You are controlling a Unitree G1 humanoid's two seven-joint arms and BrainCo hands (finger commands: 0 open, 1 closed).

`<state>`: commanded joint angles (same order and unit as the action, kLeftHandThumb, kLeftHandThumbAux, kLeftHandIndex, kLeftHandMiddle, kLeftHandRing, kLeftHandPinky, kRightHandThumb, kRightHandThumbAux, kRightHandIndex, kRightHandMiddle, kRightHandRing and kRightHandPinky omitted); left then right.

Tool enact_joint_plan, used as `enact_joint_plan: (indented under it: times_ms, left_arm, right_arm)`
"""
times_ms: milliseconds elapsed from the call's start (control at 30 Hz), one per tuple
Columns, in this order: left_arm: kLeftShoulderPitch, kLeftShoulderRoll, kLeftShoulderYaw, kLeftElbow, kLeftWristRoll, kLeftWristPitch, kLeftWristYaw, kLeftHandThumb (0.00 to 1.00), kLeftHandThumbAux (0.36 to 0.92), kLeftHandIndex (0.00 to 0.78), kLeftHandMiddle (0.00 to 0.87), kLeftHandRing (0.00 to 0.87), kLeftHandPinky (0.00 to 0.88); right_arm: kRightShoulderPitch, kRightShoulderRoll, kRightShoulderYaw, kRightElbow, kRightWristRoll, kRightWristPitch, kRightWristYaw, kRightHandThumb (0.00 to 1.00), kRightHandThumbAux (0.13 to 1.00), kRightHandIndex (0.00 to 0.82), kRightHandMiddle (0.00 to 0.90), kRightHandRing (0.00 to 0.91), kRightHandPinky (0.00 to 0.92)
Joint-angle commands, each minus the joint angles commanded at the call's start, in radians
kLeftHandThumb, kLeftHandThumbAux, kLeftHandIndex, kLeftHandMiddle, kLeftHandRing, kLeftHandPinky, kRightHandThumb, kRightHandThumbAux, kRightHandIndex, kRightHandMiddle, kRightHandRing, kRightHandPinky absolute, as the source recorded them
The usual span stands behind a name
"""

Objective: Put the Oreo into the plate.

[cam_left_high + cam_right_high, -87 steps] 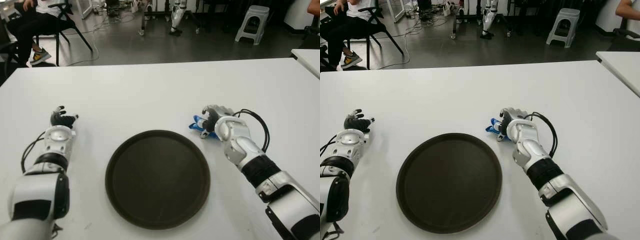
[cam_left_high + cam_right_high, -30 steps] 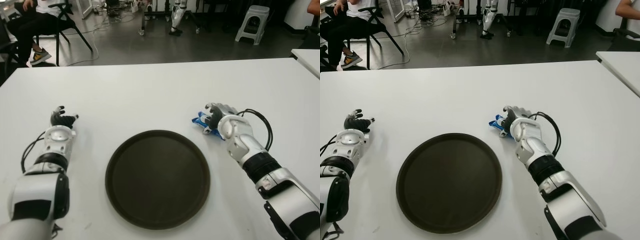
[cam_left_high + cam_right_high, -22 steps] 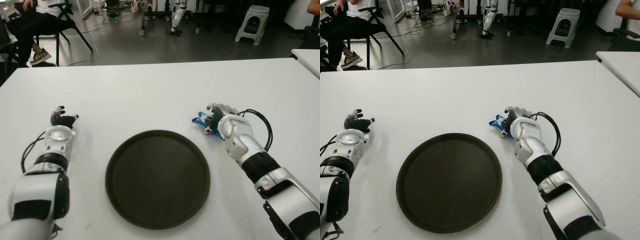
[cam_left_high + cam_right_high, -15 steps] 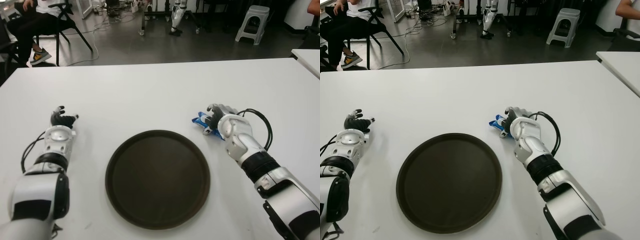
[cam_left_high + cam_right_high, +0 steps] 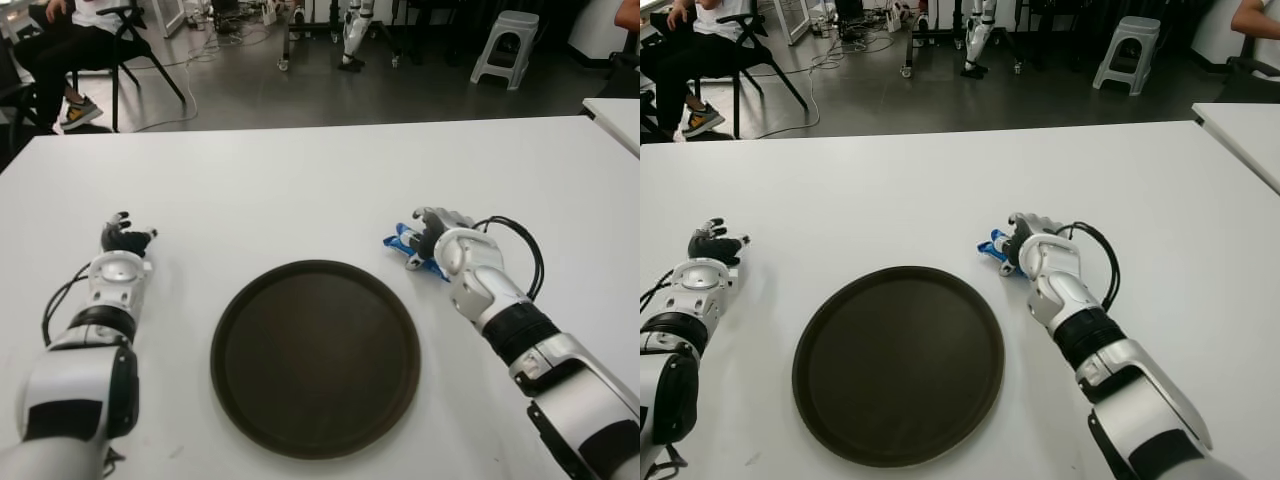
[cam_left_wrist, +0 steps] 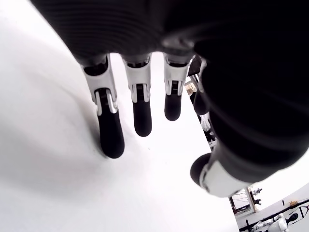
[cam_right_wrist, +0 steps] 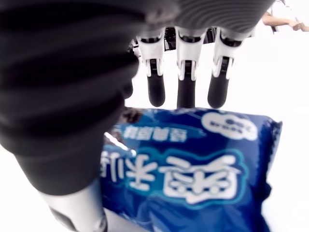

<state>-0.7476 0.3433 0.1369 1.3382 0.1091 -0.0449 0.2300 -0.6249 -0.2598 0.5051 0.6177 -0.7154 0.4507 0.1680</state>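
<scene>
The right hand point(image 5: 437, 236) has moved a little farther away across the table since the first picture, and the blue pack has gone with it. The Oreo pack point(image 5: 405, 243) is now just past the far right edge of the plate, not in it. In the right wrist view the Oreo pack point(image 7: 193, 169) sits right under the palm. The thumb is at one side of it and the other fingers point(image 7: 186, 82) reach out straight beyond its far edge. The fingers are not curled tight around the pack, so I cannot tell if the hand really grips it or only cups it.

The plate point(image 5: 315, 357) is big, round and dark. It lies on the white table point(image 5: 300, 180), near the robot and between its two arms.

The left hand point(image 5: 122, 241) shows far to the left of the plate. Its fingers point(image 6: 109, 123) are spread out loosely over the table and hold nothing.

Far behind the table there is a grey stool point(image 5: 505, 45) on the floor, and a person point(image 5: 60, 40) sits on a chair at the far left.
</scene>
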Motion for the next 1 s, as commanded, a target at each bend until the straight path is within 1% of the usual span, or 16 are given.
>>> enact_joint_plan:
  times_ms: [100,267,467,533,567,600,633,700,733,767,800,867,900,933,967,1000]
  left_arm:
    - [0.0,0.0,0.001,0.0,0.0,0.0,0.0,0.303,0.771,0.09,0.143,0.168,0.182]
    - [0.0,0.0,-0.001,0.001,0.002,0.0,0.001,0.316,0.78,0.089,0.142,0.167,0.176]
    - [0.001,0.001,-0.002,0.0,0.003,0.001,0.0,0.322,0.778,0.089,0.141,0.167,0.179]
    - [0.001,0.002,-0.002,0.001,0.003,0.001,-0.001,0.32,0.777,0.089,0.141,0.168,0.182]
    - [0.001,0.002,-0.002,0.001,0.003,0.001,-0.001,0.322,0.779,0.089,0.141,0.169,0.186]
    - [0.001,0.002,-0.002,0.001,0.003,0.001,-0.002,0.324,0.78,0.089,0.141,0.169,0.187]
    - [0.001,0.002,-0.002,0.001,0.003,0.001,-0.002,0.326,0.781,0.089,0.141,0.169,0.19]
    - [0.001,0.002,-0.002,0.001,0.003,0.002,-0.003,0.329,0.781,0.089,0.14,0.17,0.191]
    - [0.0,0.002,-0.002,0.001,0.003,0.002,-0.003,0.327,0.782,0.088,0.14,0.17,0.19]
    - [0.0,0.002,-0.003,0.0,0.003,0.002,-0.004,0.326,0.781,0.087,0.139,0.17,0.187]
    - [0.0,0.002,-0.003,0.0,0.004,0.002,-0.003,0.325,0.781,0.086,0.138,0.169,0.186]
    - [0.0,0.002,-0.003,0.0,0.004,0.002,-0.003,0.321,0.782,0.084,0.136,0.167,0.18]
    - [0.0,0.002,-0.003,0.0,0.004,0.002,-0.003,0.32,0.782,0.084,0.136,0.167,0.18]
    - [0.0,0.002,-0.002,0.0,0.003,0.002,-0.003,0.318,0.782,0.085,0.136,0.167,0.18]
    - [0.0,0.002,-0.002,0.0,0.002,0.002,-0.003,0.317,0.781,0.087,0.138,0.17,0.186]
    - [0.0,0.002,-0.001,0.0,0.002,0.003,-0.002,0.316,0.781,0.088,0.139,0.171,0.188]
  right_arm:
    - [0.0,-0.001,0.0,0.002,0.0,-0.006,0.001,0.0,0.866,0.17,0.213,0.245,0.27]
    - [-0.01,-0.002,0.004,0.012,-0.001,0.003,0.03,0.0,0.876,0.176,0.22,0.285,0.354]
    - [-0.007,-0.003,0.005,0.004,-0.005,0.009,0.04,0.0,0.882,0.177,0.238,0.367,0.372]
    - [-0.006,-0.004,0.005,0.003,-0.006,0.008,0.036,0.0,0.885,0.191,0.298,0.426,0.432]
    - [-0.005,-0.004,0.004,0.002,-0.006,0.007,0.034,0.0,0.891,0.208,0.358,0.478,0.504]
    - [-0.001,-0.003,0.0,0.0,-0.005,0.003,0.02,0.0,0.894,0.214,0.379,0.497,0.529]
    - [0.002,-0.002,-0.003,-0.001,-0.004,0.0,0.011,0.0,0.905,0.259,0.449,0.563,0.611]
    - [0.01,-0.001,-0.012,-0.004,-0.001,-0.016,-0.026,0.018,0.912,0.323,0.534,0.636,0.691]
    - [0.014,-0.001,-0.014,-0.005,-0.002,-0.023,-0.042,0.052,0.911,0.377,0.59,0.678,0.731]
    - [0.016,-0.001,-0.015,-0.006,-0.002,-0.027,-0.053,0.116,0.897,0.429,0.635,0.709,0.755]
    - [0.019,-0.001,-0.016,-0.007,-0.004,-0.031,-0.066,0.141,0.891,0.447,0.652,0.721,0.764]
    - [0.021,0.0,-0.017,-0.008,-0.007,-0.037,-0.087,0.288,0.846,0.518,0.7,0.748,0.78]
    - [0.022,0.0,-0.017,-0.008,-0.008,-0.039,-0.094,0.371,0.821,0.502,0.708,0.752,0.781]
    - [0.023,0.001,-0.018,-0.007,-0.007,-0.042,-0.103,0.491,0.784,0.478,0.719,0.756,0.782]
    - [0.024,0.001,-0.018,-0.007,-0.007,-0.045,-0.109,0.57,0.76,0.464,0.729,0.761,0.783]
    - [0.026,0.001,-0.02,-0.007,-0.005,-0.048,-0.116,0.598,0.751,0.459,0.733,0.762,0.784]
